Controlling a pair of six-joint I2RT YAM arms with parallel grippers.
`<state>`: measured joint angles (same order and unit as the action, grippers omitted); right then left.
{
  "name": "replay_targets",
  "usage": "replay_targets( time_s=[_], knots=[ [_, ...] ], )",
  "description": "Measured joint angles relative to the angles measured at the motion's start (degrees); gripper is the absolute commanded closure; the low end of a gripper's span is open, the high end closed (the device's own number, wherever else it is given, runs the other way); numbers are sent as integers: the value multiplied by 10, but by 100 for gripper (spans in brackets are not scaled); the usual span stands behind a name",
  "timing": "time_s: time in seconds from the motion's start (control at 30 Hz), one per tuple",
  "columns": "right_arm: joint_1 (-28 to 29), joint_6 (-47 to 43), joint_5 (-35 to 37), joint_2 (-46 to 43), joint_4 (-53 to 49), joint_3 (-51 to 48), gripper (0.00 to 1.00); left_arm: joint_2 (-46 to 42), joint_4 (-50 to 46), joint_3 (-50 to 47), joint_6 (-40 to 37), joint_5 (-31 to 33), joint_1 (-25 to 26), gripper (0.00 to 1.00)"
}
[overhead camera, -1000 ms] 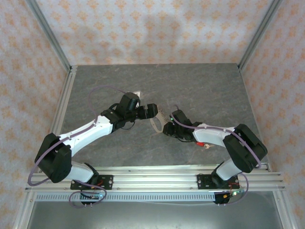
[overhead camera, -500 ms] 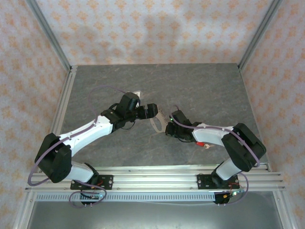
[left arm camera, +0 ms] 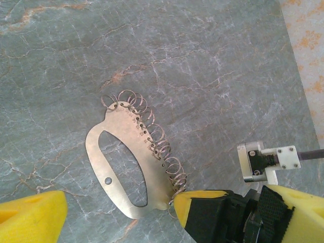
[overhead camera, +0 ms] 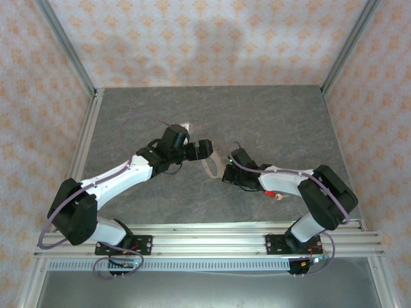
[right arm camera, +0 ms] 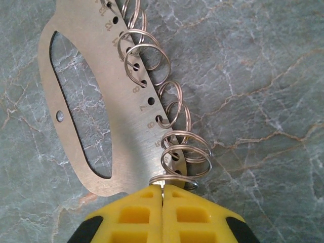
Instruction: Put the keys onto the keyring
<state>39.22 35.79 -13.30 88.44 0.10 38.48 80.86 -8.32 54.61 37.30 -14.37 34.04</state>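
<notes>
A flat silvery ring plate (right arm camera: 101, 101) with numbered holes lies on the grey table, with several split wire rings (right arm camera: 167, 109) threaded along one edge. My right gripper (right arm camera: 163, 188) is shut on the plate's near end, where the last ring sits. In the left wrist view the same plate (left arm camera: 124, 167) lies between my wide-open left gripper's (left arm camera: 164, 217) yellow fingers (left arm camera: 30, 215). From above, the left gripper (overhead camera: 204, 149) and right gripper (overhead camera: 225, 172) are apart, on either side of the plate (overhead camera: 209, 168). The tiny red-headed key (overhead camera: 276, 194) lies beside the right forearm. The beaded chain keyring is out of view.
Aluminium frame rails (overhead camera: 87, 147) border the table on both sides, and a rail bar (overhead camera: 257, 234) runs along the near edge. The grey marbled tabletop (overhead camera: 282, 115) stretches behind both arms. A white bracket (left arm camera: 263, 161) with a cable shows to the right in the left wrist view.
The right arm's elbow has drifted slightly left. The plate and both grippers stay where they were.
</notes>
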Motion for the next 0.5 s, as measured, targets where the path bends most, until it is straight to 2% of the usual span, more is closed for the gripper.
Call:
replay_targets(
  time_s=[0.23,0.5],
  knots=[
    [0,-13,0,-11,-21,6,100,0,0,0,0,0,0,1],
    [-10,-106,7,-134,-104,113,100,-1,-5,27,0,0,0,0]
  ],
)
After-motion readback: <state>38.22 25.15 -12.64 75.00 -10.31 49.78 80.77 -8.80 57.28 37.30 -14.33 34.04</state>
